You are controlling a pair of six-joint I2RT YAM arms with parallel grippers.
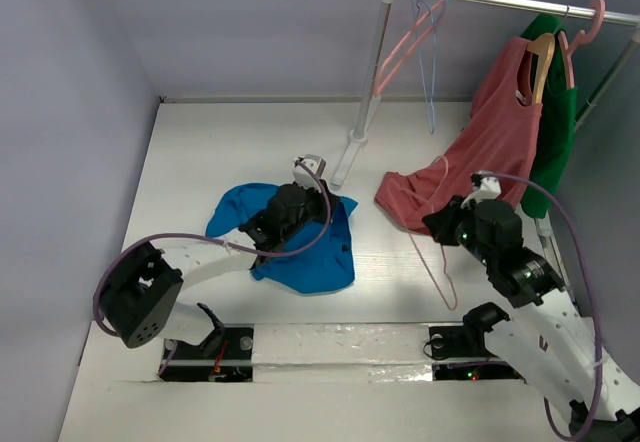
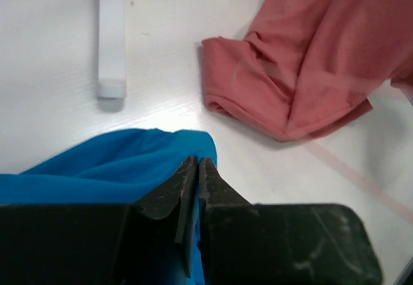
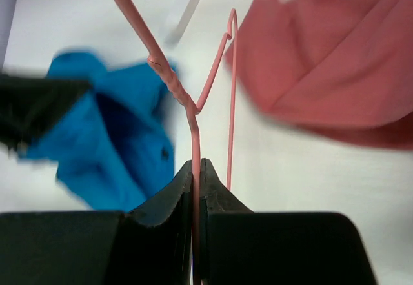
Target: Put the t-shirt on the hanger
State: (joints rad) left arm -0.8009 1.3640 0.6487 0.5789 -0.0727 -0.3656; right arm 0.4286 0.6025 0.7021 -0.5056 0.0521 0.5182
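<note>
Near the post foot (image 1: 345, 162), on its near-left side, the t-shirt (image 1: 305, 260) lies crumpled on the table (image 1: 200, 142). The left gripper (image 2: 197, 166) sits at the t-shirt edge nearest the post foot. Its fingers are fully closed, and blue fabric shows in the slit between them, so the grip is judged to hold a fold of the t-shirt. To the near-right of the post foot, the right gripper (image 3: 197, 166) is clamped tight on a wire of the hanger (image 3: 193, 137), close to the twisted neck. A red top (image 1: 480, 152) pools on the table right of the post foot, just beside the hanger; whether the two touch cannot be told.

Step in hand (judgement): open the t-shirt and feed the hanger in. The hanger is not yet inside the t-shirt.

Recommended procedure:
1. Raise the pinched fold away from the table only until a gap opens beneath it.
2. Confirm that one layer is lifted; two layers close the opening.
3. Bring the hanger toward the post foot's left side, clear of the red top, to avoid snagging it.
4. Enter one hanger shoulder first, at a shallow tilt.
5. Hold both grips firm; the thin wire may twist in the fingers
</note>
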